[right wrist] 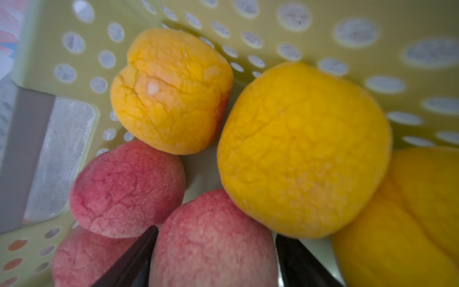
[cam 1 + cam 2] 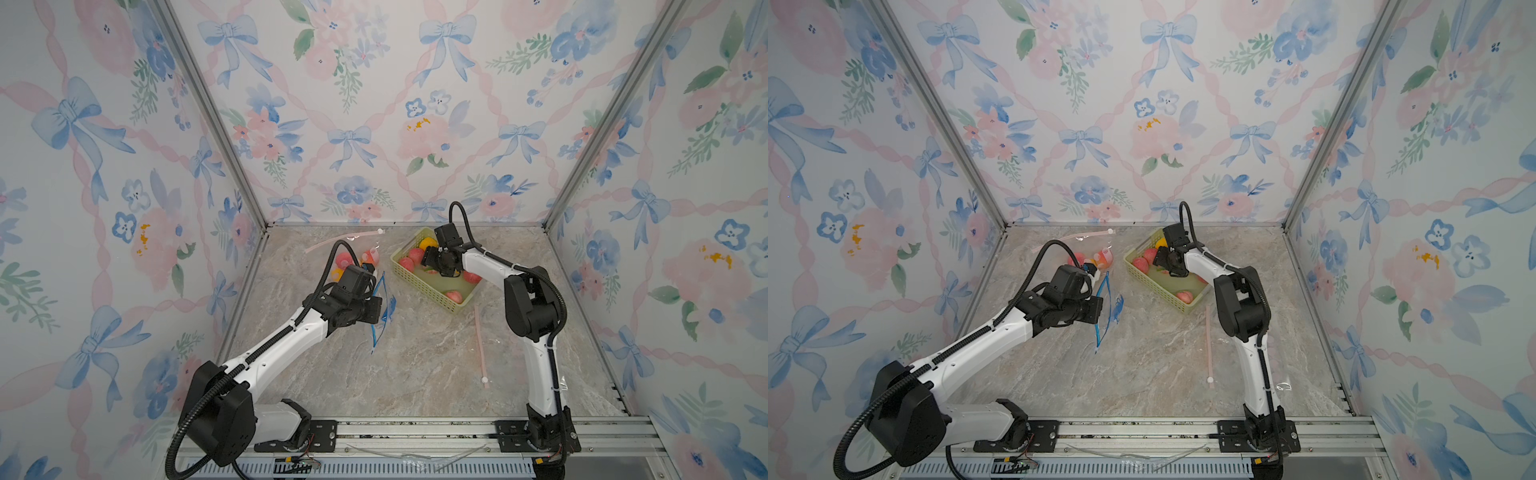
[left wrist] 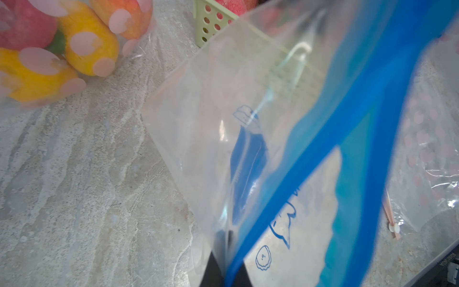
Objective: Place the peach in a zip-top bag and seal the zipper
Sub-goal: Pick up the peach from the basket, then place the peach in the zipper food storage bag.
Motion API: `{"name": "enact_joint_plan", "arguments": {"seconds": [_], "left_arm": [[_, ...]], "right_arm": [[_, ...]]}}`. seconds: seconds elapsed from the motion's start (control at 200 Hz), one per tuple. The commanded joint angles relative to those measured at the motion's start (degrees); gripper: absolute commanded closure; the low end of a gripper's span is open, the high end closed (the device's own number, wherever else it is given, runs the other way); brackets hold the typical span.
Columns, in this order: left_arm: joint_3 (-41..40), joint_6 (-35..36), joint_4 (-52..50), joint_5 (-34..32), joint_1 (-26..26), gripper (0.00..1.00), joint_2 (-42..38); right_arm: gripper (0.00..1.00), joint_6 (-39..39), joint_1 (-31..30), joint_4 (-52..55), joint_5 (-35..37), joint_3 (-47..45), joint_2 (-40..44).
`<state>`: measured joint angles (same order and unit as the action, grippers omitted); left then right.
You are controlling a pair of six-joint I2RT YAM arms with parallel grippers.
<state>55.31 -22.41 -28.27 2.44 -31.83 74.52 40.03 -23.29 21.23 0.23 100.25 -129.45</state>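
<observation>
The right gripper (image 1: 215, 238) is down inside the green perforated basket (image 2: 419, 286), one dark finger on each side of a pink peach (image 1: 211, 218). The fingers stand well apart and close against its skin, but I cannot tell whether they press it. That peach lies in the basket's far end against a second pink peach (image 1: 126, 188) and a large yellow peach (image 1: 303, 149), with a smaller yellow peach (image 1: 171, 92) beyond them near the holed wall. In both top views more pink fruit lies at the basket's near end. The left gripper (image 3: 227, 270) is closed on the rim of the clear zip-top bag (image 3: 218, 99) with blue printing and holds it up off the marble-patterned tabletop (image 2: 415, 374), just beside the basket. In the left wrist view the bag's blue zipper strips (image 3: 372, 111) fork apart, so the mouth is open, and nothing lies inside it. Behind the left gripper, towards the back wall, a pink-dotted bag (image 2: 353, 259) holding red and yellow fruit lies on the table. Near the right arm's base a flat clear bag with a pink zipper strip (image 2: 480, 345) and a white slider lies on the table.
</observation>
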Motion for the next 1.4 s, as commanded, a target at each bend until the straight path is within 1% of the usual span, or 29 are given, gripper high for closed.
{"name": "enact_joint_plan", "arguments": {"seconds": [0.0, 0.065, 0.1, 0.26, 0.39, 0.405, 0.47, 0.565, 0.7, 0.865, 1.02, 1.105, 1.22, 1.395], "left_arm": [[0.62, -0.83, 0.61, 0.43, -0.08, 1.00, 0.36], [0.68, -0.95, 0.62, 0.38, -0.07, 1.00, 0.52], [0.61, -1.12, 0.63, 0.46, -0.12, 1.00, 0.62], [0.94, -1.84, 0.62, 0.94, -0.07, 1.00, 1.42], [1.68, -2.41, 0.68, 0.81, -0.07, 1.00, 1.87], [1.75, -2.50, 0.72, 0.67, -0.07, 1.00, 1.95], [2.15, -3.14, 0.76, 0.60, 0.01, 1.00, 2.35], [2.78, -4.22, 0.72, 0.79, 0.10, 1.00, 3.21], [3.49, -4.97, 0.95, 1.77, 0.15, 1.00, 4.51], [4.10, -5.43, 2.17, 3.06, 0.24, 1.00, 4.42], [3.89, -6.95, 4.21, 5.85, 0.80, 1.00, 4.45], [3.77, -7.87, 5.00, 6.92, 1.06, 1.00, 4.82], [3.32, -8.93, 6.15, 8.12, 1.59, 1.00, 5.01], [1.83, -11.01, 8.65, 11.87, 3.31, 1.00, 4.51]], "right_arm": [[0.33, -0.08, 0.49, -0.92, -0.39, -2.83, 3.50], [0.40, -0.50, 0.60, -1.43, -0.66, -3.75, 4.38], [0.41, -0.80, 0.54, -1.55, -0.71, -4.16, 4.91], [0.44, -2.78, 0.39, -2.38, -1.45, -7.89, 9.75], [0.46, -3.89, -0.66, -4.55, -1.99, -14.44, 17.22], [0.46, -5.48, -0.85, -4.80, -1.99, -15.19, 18.21], [0.46, -6.48, -2.03, -5.49, -2.21, -18.76, 22.49], [0.46, -7.24, -4.74, -7.45, -3.03, -24.41, 29.99], [0.46, -8.23, -10.92, -9.68, -4.00, -30.27, 39.91], [0.46, -8.58, -19.86, -14.85, -4.73, -36.55, 47.27], [0.47, -7.58, -26.01, -20.17, -4.54, -41.48, 50.79], [0.46, -8.05, -29.42, -21.47, -4.02, -42.28, 51.30], [0.47, -8.98, -33.15, -22.49, -3.25, -42.24, 50.16], [0.47, -8.55, -35.68, -24.02, -2.76, -42.70, 47.14]]}}
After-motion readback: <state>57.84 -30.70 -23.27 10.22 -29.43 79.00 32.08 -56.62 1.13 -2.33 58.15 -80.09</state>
